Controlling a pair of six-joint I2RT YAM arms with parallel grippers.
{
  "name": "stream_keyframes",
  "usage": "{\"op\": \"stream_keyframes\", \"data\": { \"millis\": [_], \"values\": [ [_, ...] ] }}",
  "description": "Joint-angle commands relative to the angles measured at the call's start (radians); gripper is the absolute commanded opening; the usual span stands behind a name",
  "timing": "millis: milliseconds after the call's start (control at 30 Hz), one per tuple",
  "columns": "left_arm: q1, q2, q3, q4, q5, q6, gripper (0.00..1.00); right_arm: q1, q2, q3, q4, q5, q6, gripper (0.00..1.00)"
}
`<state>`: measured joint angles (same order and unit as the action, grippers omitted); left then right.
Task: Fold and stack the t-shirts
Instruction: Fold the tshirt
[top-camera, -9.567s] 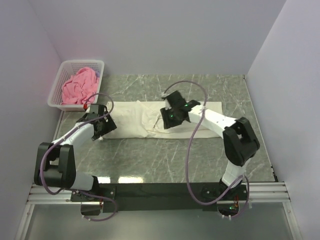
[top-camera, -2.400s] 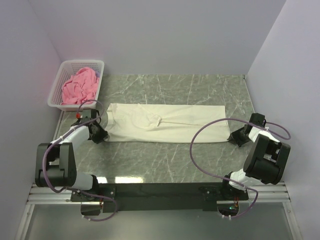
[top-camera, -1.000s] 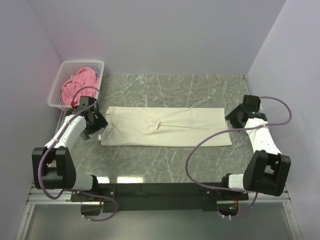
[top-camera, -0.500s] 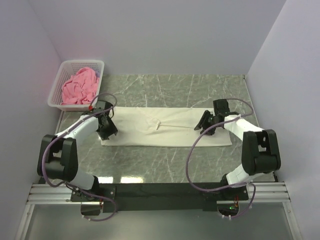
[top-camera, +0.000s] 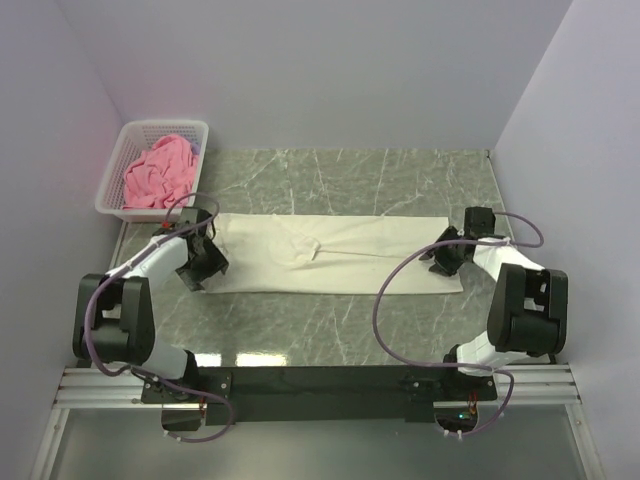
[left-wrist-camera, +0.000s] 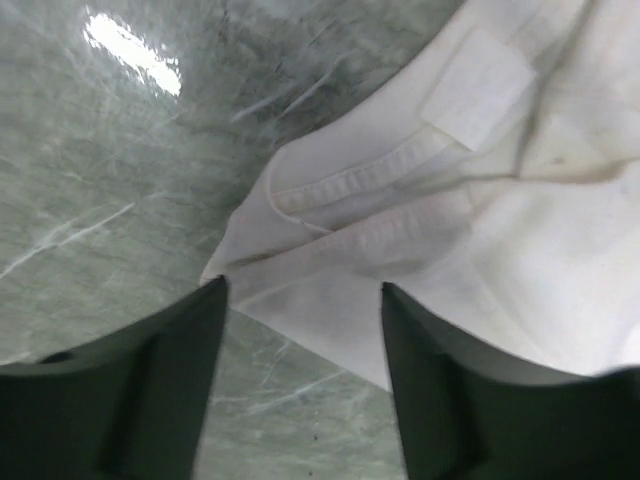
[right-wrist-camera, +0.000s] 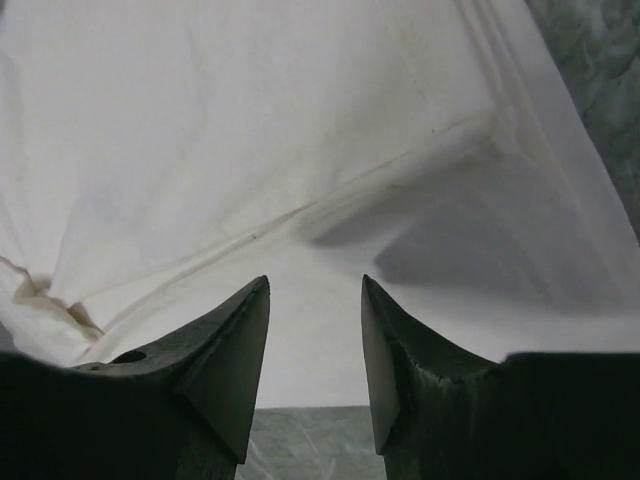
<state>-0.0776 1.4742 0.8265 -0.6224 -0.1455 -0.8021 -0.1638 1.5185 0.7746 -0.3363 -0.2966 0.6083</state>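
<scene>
The cream-white t-shirt (top-camera: 330, 252) lies folded into a long flat strip across the marble table. My left gripper (top-camera: 203, 268) is open at the strip's near left corner; the left wrist view shows the hem corner (left-wrist-camera: 290, 250) between my fingers (left-wrist-camera: 150, 380), above the table. My right gripper (top-camera: 441, 262) is part open over the middle of the strip's right end; the right wrist view shows the cloth's edge (right-wrist-camera: 320, 340) between its fingers (right-wrist-camera: 225, 350). The pink t-shirt (top-camera: 158, 173) lies crumpled in the basket.
The white lattice basket (top-camera: 120, 170) stands at the far left corner against the left wall. Bare green marble (top-camera: 340, 320) lies between the shirt and the arm bases. Walls close the left, back and right sides.
The right arm swung out to the strip's right end over the last seconds. In the last half second the right gripper moved right to the middle of the right end, and the left gripper shifted slightly left and nearer.
</scene>
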Motion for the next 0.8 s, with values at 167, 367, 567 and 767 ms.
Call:
{"op": "stream_keyframes", "data": {
  "millis": [167, 367, 567, 767],
  "values": [
    [-0.033, -0.034, 0.279, -0.023, -0.009, 0.041, 0.78, 0.023, 0.014, 0.215, 0.017, -0.045, -0.028, 0.43],
    [-0.083, 0.141, 0.439, 0.093, 0.021, 0.066, 0.62, 0.04, 0.141, 0.298, 0.121, -0.09, 0.024, 0.36],
    [-0.088, 0.371, 0.588, 0.154, -0.026, 0.089, 0.49, 0.037, 0.327, 0.429, 0.143, -0.087, 0.031, 0.35],
    [-0.062, 0.538, 0.657, 0.144, -0.057, 0.086, 0.45, -0.002, 0.434, 0.453, 0.174, -0.053, 0.073, 0.35]
  ]
}}
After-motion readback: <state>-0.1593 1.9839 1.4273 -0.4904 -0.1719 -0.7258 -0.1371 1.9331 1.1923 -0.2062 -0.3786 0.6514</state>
